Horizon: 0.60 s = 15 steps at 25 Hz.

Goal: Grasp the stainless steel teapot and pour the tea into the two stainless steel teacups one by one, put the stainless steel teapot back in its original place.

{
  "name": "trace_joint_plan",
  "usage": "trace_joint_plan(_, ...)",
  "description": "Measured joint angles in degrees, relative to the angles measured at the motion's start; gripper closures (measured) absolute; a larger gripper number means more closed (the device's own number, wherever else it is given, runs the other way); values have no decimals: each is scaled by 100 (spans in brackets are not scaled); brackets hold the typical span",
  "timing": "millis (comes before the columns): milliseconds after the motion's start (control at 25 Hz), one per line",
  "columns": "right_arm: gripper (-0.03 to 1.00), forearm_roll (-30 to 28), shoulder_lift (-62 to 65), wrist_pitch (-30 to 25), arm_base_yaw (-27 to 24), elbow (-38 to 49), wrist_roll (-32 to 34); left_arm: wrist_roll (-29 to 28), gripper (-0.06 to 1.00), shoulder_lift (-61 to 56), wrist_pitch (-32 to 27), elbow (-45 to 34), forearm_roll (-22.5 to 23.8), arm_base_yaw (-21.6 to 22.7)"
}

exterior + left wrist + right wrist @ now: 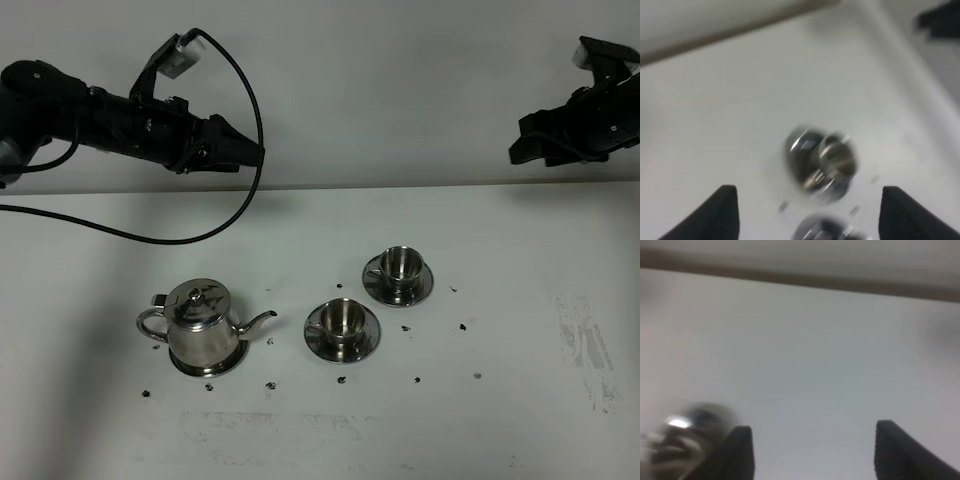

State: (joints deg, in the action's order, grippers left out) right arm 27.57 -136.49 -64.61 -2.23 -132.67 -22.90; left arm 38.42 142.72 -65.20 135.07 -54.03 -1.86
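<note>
Nearest to us stands the stainless steel teapot point(203, 325), upright on its ridged disc point(228, 364), with only the disc's rim showing round its base. From the teapot, the spout point(258, 322) points at the nearer teacup point(342, 318), which sits on its saucer just past the spout's tip. The farther teacup point(401, 264), also on a saucer, lies beyond that one and further back. Dark specks point(272, 384) dot the white surface point(500, 310) around the teapot and cups.

The left gripper point(809, 205) hangs high behind the teapot, well apart from it, its jaws spread wide and empty. Its blurred wrist view looks down on the cups. The right gripper point(815, 450) is far from the teapot, out past both cups, jaws likewise apart with nothing between them.

We judge that the pot will be stiff, smooth and slippery. It would be weighty if full, with the load sitting away from the grip. The domed body gives the jaws little purchase, so we would take the loop handle point(150, 322), on the teapot's side away from the cups, and close across its upright stretch. The knobbed lid point(197, 295) may slip when the pot is tipped, and the thin spout calls for a slow pour into such small cups.
</note>
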Motion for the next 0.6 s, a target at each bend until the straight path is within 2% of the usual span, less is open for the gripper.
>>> trace_joint_plan(120,47,-980,402,-39,18,73,364,-247,35,-295,-52,6,903,-66)
trace_joint_plan(240,49,-1430,1012,-199,20,106,686,-497,35,-667,-52,10,1359,-73)
trace_joint_plan(400,53,-1530,1794,-460,25,106,966,-647,35,-1272,-38,-234,1614,-73)
trace_joint_plan(600,57,-1372,2668,-507,30,125,1082,-649,35,-1920,-1,-852,1643,-73)
